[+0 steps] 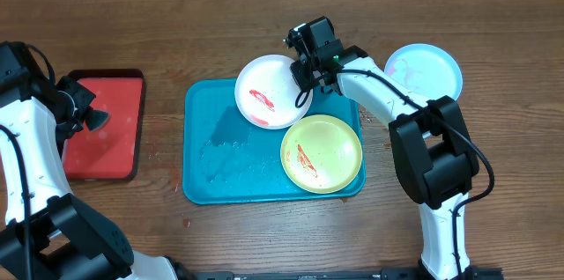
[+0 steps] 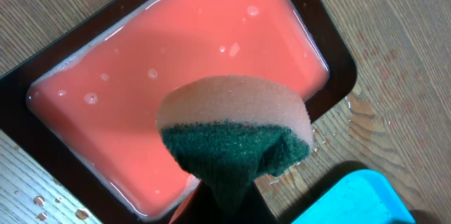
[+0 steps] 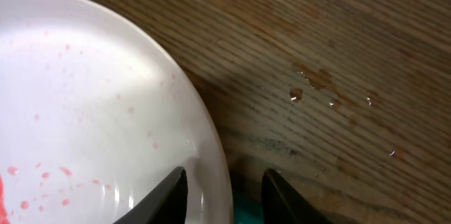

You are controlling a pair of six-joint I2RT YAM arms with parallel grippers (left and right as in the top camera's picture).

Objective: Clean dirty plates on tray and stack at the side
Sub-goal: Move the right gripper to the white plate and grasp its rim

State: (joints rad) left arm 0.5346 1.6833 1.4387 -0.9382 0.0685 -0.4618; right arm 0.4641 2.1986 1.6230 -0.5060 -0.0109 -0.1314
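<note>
overhead / tray (image 1: 207, 117): teal, centre of frame on the table (image 1: 264, 16). It holds two plates, and its left half has a wet, bubbly film.
overhead / white plate (image 1: 264, 77): in the upper part of the tray, top rim overhanging the tray's upper edge. It has a red smear left of centre.
overhead / yellow-green plate (image 1: 335, 143): lower right of the tray, with a red smear. Its rim meets the white plate's.
overhead / light blue plate (image 1: 425, 70): on the table at upper right, outside the tray, with faint pink traces.
overhead / right fingers (image 1: 304, 73): at the white plate's right rim. The gap is too small to read here.
overhead / left fingers (image 1: 91, 119): at the left edge of the red tray (image 1: 115, 139), left of frame.
left wrist / red tray (image 2: 338, 55): dark-rimmed and filled with shallow pink liquid and a few bubbles.
left wrist / sponge (image 2: 236, 122): tan top and green scouring face, above the liquid. The left fingers (image 2: 222, 196) pinch the green part and are mostly cut off at the bottom edge.
left wrist / tray (image 2: 352, 196): only a corner shows, lower right.
right wrist / white plate (image 3: 84, 90): fills the left of frame, largely cut off, with pink specks.
right wrist / right fingers (image 3: 173, 196): spread, one over the plate's inside and one outside the rim, with the rim between. Contact cannot be told.
</note>
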